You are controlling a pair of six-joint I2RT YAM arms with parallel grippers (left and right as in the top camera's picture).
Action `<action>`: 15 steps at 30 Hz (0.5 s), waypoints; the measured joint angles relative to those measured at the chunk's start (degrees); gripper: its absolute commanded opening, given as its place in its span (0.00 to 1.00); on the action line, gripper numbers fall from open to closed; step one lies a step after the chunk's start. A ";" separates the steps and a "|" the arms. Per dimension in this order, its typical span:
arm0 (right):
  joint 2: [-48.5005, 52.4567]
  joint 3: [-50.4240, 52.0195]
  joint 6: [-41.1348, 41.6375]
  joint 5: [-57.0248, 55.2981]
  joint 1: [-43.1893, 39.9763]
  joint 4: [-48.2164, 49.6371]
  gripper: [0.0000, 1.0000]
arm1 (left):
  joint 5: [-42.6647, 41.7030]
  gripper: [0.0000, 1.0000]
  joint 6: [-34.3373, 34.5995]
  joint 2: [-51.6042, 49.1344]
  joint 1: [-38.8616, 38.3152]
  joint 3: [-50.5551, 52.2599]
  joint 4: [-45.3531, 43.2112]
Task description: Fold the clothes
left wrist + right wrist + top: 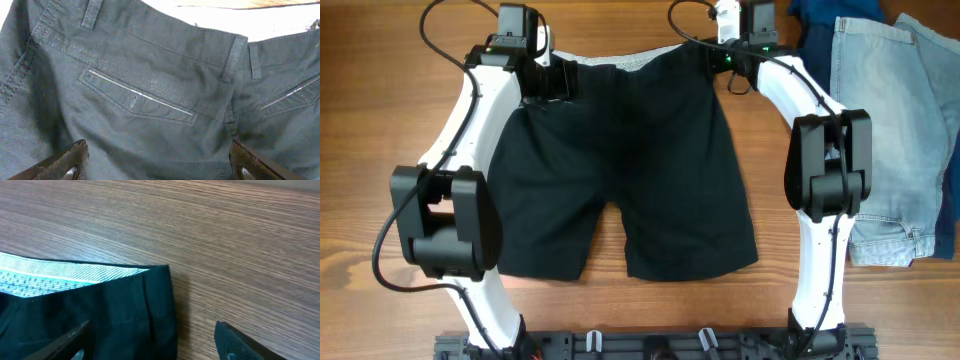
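Hovering over the black shorts (620, 170) with left gripper (157, 161) and right gripper (152, 336), fingers (250, 165) spread, pinching nothing. Poised at its waistband (75, 272) ends, likely to grab for a fold.

The shorts (620, 150) are matt black stitched cloth; the table (360, 120) is smooth grained wood.

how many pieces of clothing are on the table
3: black shorts spread flat in the middle; light denim shorts at the right edge; a blue garment at the top right by the denim. More may lie hidden beneath.
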State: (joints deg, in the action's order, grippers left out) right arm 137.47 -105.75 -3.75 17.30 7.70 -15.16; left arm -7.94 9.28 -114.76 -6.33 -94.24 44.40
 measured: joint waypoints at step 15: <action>1.97 0.00 -0.22 2.62 0.00 -1.70 0.52 | 0.00 0.91 0.00 0.00 0.00 0.00 0.26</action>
State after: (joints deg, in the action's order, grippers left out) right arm 139.44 -105.75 -3.97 19.92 7.70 -16.86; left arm -7.94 9.28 -114.76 -6.33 -94.24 44.66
